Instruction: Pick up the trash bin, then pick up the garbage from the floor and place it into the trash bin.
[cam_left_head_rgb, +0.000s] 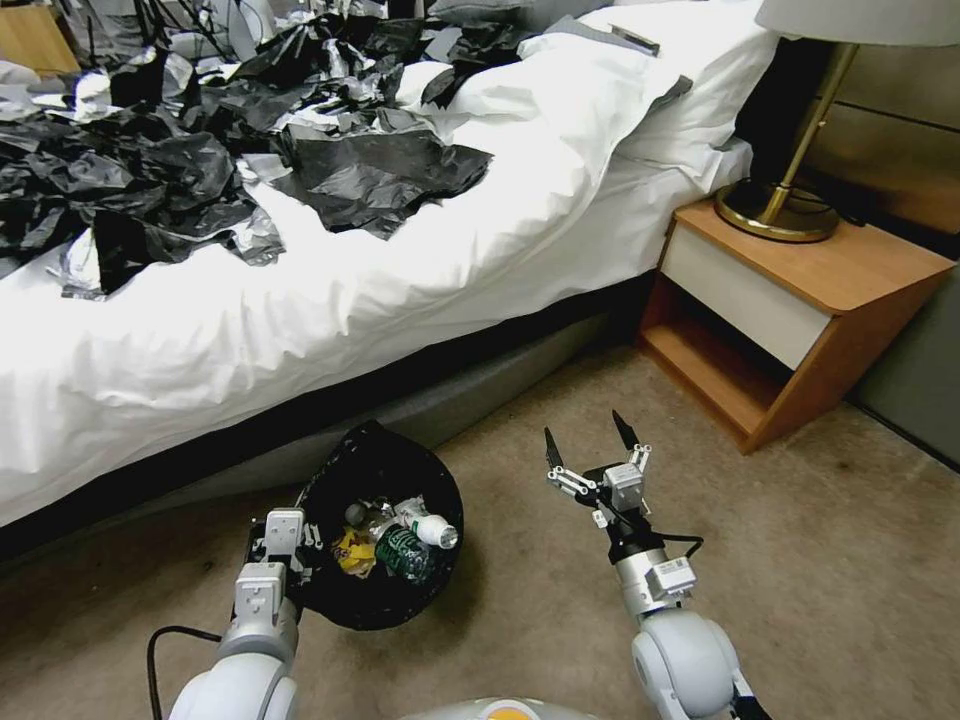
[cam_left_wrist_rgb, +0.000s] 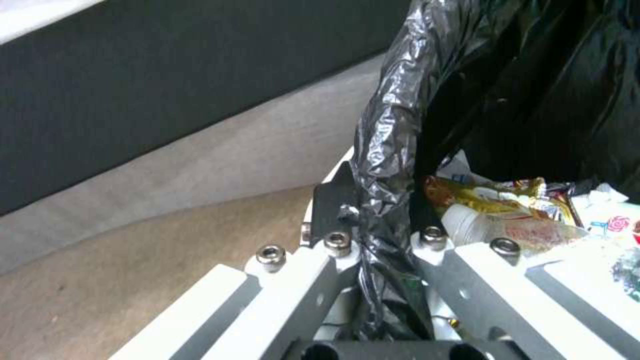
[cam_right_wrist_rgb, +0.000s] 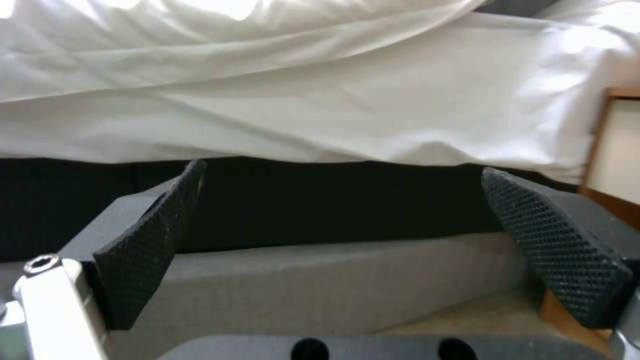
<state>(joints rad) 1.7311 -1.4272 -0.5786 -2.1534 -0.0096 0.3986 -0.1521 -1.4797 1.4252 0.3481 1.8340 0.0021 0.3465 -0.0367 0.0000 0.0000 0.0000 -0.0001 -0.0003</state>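
The trash bin (cam_left_head_rgb: 385, 590) sits low beside the bed (cam_left_head_rgb: 330, 290), over the tan carpet (cam_left_head_rgb: 800, 560), its crinkly black bag (cam_left_head_rgb: 375, 465) folded over the rim so that little of the white shell shows; whether it rests on the floor or hangs just above it I cannot tell. Inside lies the garbage (cam_left_head_rgb: 400, 540): a clear bottle with a green label (cam_left_head_rgb: 404, 553), a second small bottle with a white cap end (cam_left_head_rgb: 432, 528), and a yellow wrapper (cam_left_head_rgb: 352, 553) against them. In the left wrist view the same yellow and red wrapper (cam_left_wrist_rgb: 493, 197) and a pale bottle (cam_left_wrist_rgb: 507, 227) lie heaped just inside the liner.

The left gripper (cam_left_head_rgb: 290, 545) is at the bin's near-left rim, its fingers pinching the rim and bag between them; in the wrist view the black plastic (cam_left_wrist_rgb: 387, 165) runs straight down between the 2 metal fingers (cam_left_wrist_rgb: 333, 205).

The right gripper (cam_left_head_rgb: 590, 437) hangs in the air to the right of the bin, well apart from it, its 2 black fingertips (cam_left_head_rgb: 552, 448) spread wide and holding nothing. From its wrist the textured pads (cam_right_wrist_rgb: 150, 245) frame the grey bed base (cam_right_wrist_rgb: 333, 285) and the white sheet (cam_right_wrist_rgb: 320, 100) hanging over it.

On top of the bed, loose black plastic bags (cam_left_head_rgb: 200, 150) are strewn across the covers. To the right stands a wooden nightstand (cam_left_head_rgb: 800, 300) bearing a brass lamp (cam_left_head_rgb: 790, 190).
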